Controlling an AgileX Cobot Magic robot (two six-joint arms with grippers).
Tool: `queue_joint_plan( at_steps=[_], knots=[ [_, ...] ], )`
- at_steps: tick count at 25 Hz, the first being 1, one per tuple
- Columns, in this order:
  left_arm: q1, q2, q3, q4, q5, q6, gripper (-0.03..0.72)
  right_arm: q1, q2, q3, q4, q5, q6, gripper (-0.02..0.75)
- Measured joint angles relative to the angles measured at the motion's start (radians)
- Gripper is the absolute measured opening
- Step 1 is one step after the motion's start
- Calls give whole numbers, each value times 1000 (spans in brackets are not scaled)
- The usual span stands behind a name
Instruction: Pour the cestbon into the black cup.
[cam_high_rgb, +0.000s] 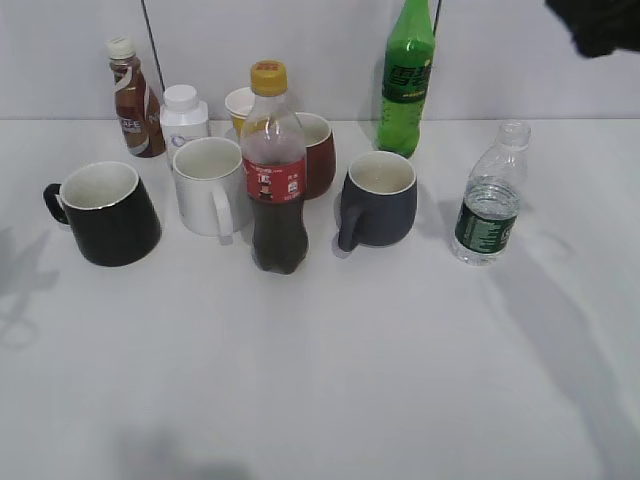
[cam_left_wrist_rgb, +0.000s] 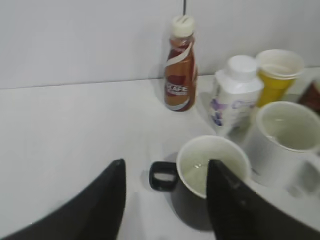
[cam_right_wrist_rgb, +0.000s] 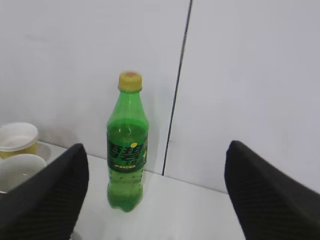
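The cestbon (cam_high_rgb: 489, 198), a small clear capless bottle with a dark green label, stands upright at the right of the table. The black cup (cam_high_rgb: 104, 213) stands at the far left with its handle pointing left; it also shows in the left wrist view (cam_left_wrist_rgb: 202, 187), below and between the fingers. My left gripper (cam_left_wrist_rgb: 165, 180) is open and empty short of the cup. My right gripper (cam_right_wrist_rgb: 157, 165) is open and empty, high up and facing the back wall; only a dark part of the right arm (cam_high_rgb: 600, 25) shows top right in the exterior view. The cestbon is out of the right wrist view.
A cola bottle (cam_high_rgb: 273, 175) stands mid-table, with a white mug (cam_high_rgb: 208, 186), a red mug (cam_high_rgb: 315, 152) and a grey-blue mug (cam_high_rgb: 378, 200) round it. Behind stand a coffee bottle (cam_high_rgb: 133, 100), a white jar (cam_high_rgb: 183, 115), a yellow cup (cam_high_rgb: 240, 105) and a green soda bottle (cam_high_rgb: 407, 80).
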Motion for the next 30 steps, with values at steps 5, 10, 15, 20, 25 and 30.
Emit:
queue_joint_plan(
  at_steps=[5,10,15,20,25,30],
  knots=[
    [-1,-325,-19,8,297,0,519,48,-256,-2,-131,339,158,631],
    [-1,-584,-19,8,604,-1,552,200,-519,-2,-134,766,171,613],
    [-1,-778,-20,14,866,-27,538,311,-735,-2,-39,1221,97,600],
    [-1,-933,-20,70,1113,-95,500,321,-932,74,38,1566,16,599],
    [0,-1072,-18,123,1203,-110,497,322,-1165,186,66,1620,-21,596],
    [0,-1087,3,122,1143,-110,497,322,-1297,231,130,1515,-137,592]
  ],
)
